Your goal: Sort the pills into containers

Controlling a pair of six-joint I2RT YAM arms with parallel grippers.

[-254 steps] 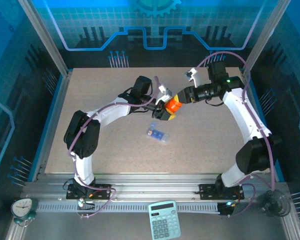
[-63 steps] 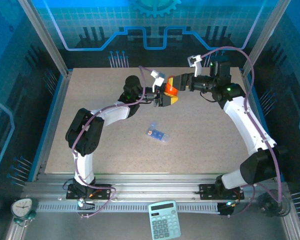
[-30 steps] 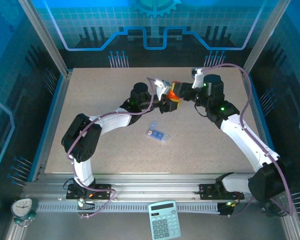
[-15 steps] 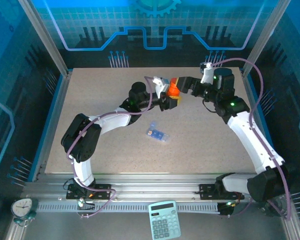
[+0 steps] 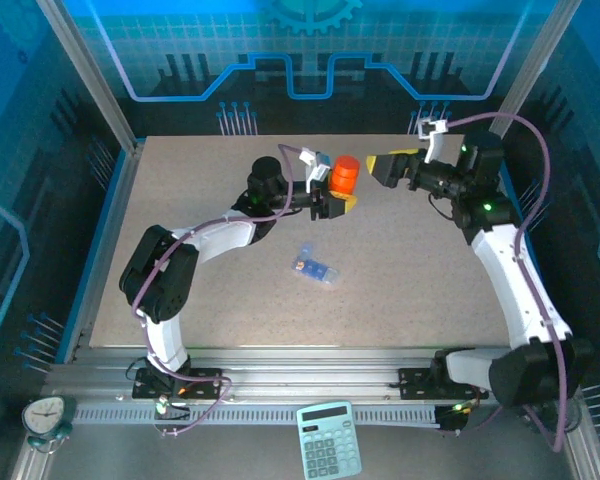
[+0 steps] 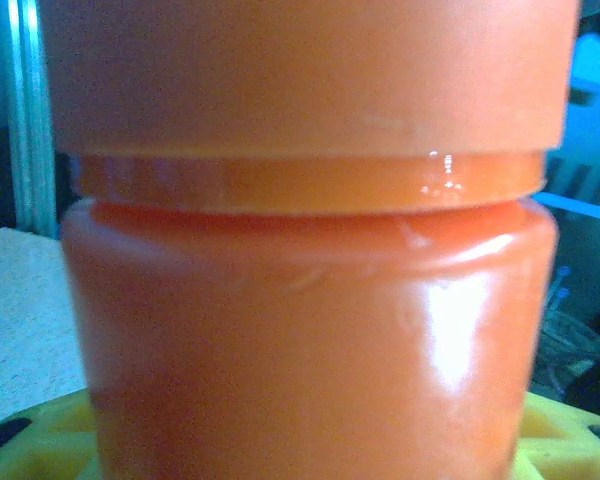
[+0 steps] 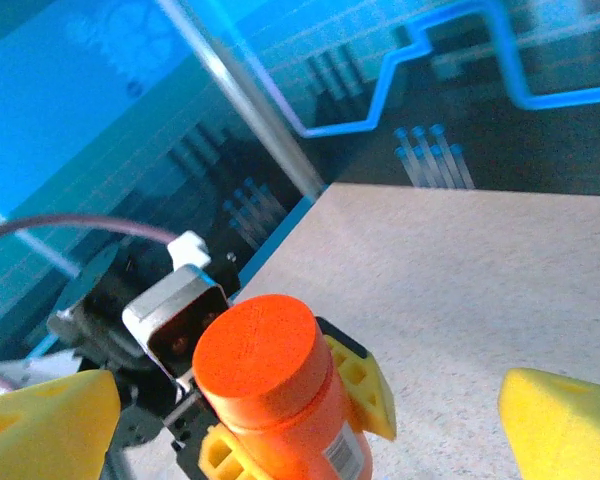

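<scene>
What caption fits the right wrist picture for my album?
Left tool holds a capped orange bottle in front of the open right tool.

White-shelled left arm (image 5: 225, 235) and right arm (image 5: 520, 285), black joints (image 5: 165, 275), purple cables (image 5: 535, 130), yellow pincer fingers (image 7: 565, 425)

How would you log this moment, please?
left gripper: holding capped orange bottle | right gripper: open, off bottle | pill box: untouched

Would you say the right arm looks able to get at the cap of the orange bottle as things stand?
Probably yes. The right arm faces the cap with its jaws wide open, and nothing lies between them; the left arm grips the bottle lower down, leaving the cap free.
</scene>
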